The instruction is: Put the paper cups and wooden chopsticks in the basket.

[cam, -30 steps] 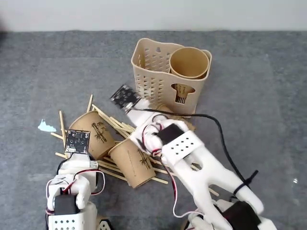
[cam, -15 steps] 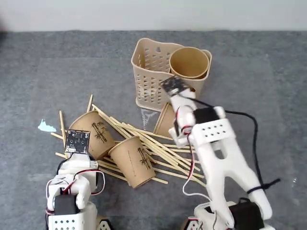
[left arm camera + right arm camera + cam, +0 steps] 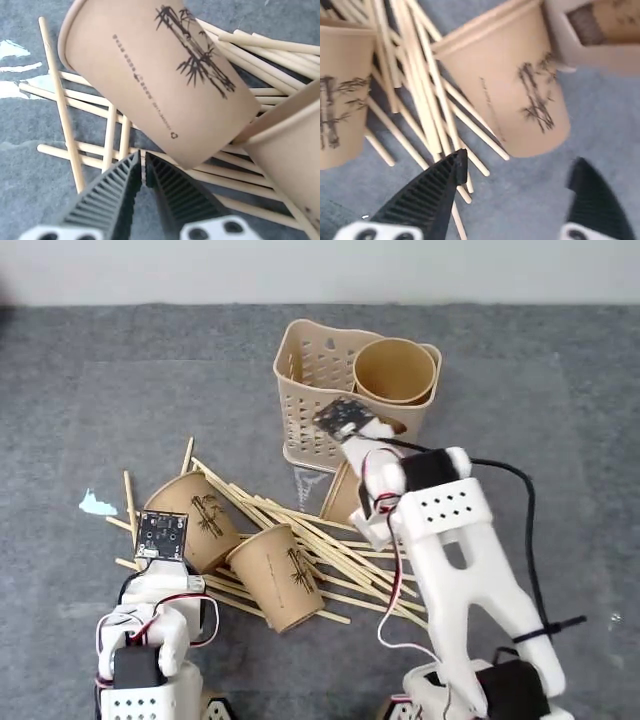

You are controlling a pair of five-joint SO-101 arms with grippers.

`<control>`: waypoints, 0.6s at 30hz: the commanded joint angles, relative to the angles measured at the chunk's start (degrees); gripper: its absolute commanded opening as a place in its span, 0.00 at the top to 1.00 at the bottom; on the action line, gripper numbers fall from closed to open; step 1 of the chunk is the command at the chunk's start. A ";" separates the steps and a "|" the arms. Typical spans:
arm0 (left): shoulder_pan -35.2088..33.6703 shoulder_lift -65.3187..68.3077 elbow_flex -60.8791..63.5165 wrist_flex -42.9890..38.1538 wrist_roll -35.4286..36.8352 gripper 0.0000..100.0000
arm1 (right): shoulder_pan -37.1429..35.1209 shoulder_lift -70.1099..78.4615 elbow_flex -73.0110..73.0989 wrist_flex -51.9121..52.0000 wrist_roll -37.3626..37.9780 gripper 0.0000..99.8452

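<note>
A beige perforated basket stands at the back with one paper cup upright inside. Three more cups lie on their sides among scattered wooden chopsticks: a left cup, a middle cup and one just in front of the basket. My right gripper hangs open above that last cup, with chopsticks and the basket corner alongside. My left gripper is shut with nothing in it. Its tips sit over chopsticks, just short of the left cup.
A small pale blue scrap lies on the grey table left of the pile. The right arm stretches from the near edge towards the basket. The left arm stays at the near left corner. Bare table lies right of the basket.
The right arm swung from over the chopstick pile rightward towards the basket and now hovers over the cup beside it. The left arm has not moved.
</note>
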 commanded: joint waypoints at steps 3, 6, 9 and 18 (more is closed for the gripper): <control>-0.18 0.18 -0.48 0.09 -0.26 0.99 | -1.63 1.63 -3.43 -2.33 0.79 0.56; -0.18 0.18 -0.48 0.09 -0.26 0.99 | -1.27 6.20 -3.60 -4.53 0.79 0.57; -0.18 0.18 -0.48 0.09 -0.26 0.99 | -1.71 10.33 -3.78 -7.60 0.79 0.57; -0.18 0.18 -0.48 0.09 -0.26 0.99 | -1.54 17.80 -3.60 -14.99 3.16 0.63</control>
